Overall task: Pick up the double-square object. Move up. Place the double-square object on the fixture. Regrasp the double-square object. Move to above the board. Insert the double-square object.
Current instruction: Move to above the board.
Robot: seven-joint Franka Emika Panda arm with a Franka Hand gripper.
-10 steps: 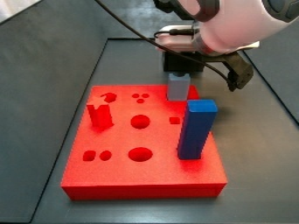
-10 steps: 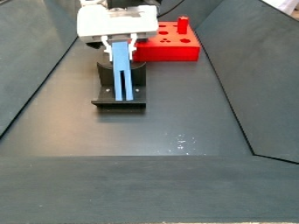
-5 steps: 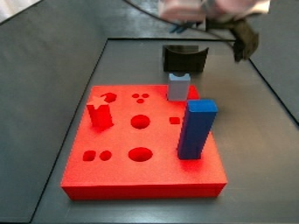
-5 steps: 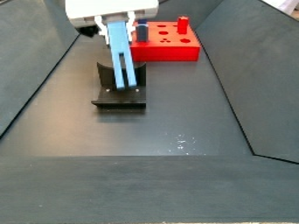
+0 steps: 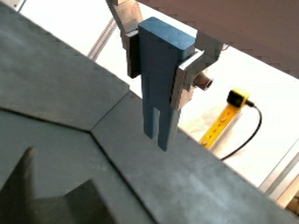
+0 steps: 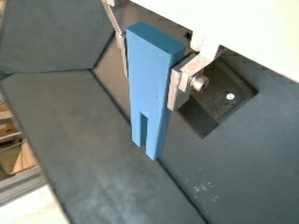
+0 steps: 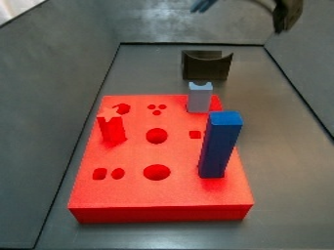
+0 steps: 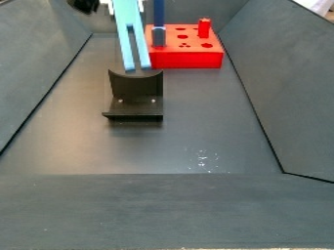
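The double-square object (image 8: 132, 37) is hanging upright in the air, pinched at its upper end by the tool (image 6: 177, 72) — the silver fingers (image 6: 184, 73) are pressing against its sides in both wrist views, so the tool is closed on the bar. In a wrist view the bar (image 5: 163, 83) is showing a slot running up from its free lower end, splitting that end into two prongs. In a side view the bar is hovering above the fixture (image 8: 135, 96), its lower end sitting just over the fixture's upright at about 12 o'clock from the base plate, apart from it.

The fixture is standing on the dark floor, and in a side view its notched top (image 7: 206, 65) is lying at 12 o'clock from the board (image 7: 131, 186). The board is carrying a tall blue block (image 7: 218, 145) near its 3 o'clock edge, a short pale grey peg (image 7: 198, 97) near its 12 o'clock edge and a red piece (image 7: 111, 129) toward 9 o'clock, with round holes between them. In that side view the tool is sitting mostly past the upper edge — only a blurred dark part (image 7: 282, 12) is showing.
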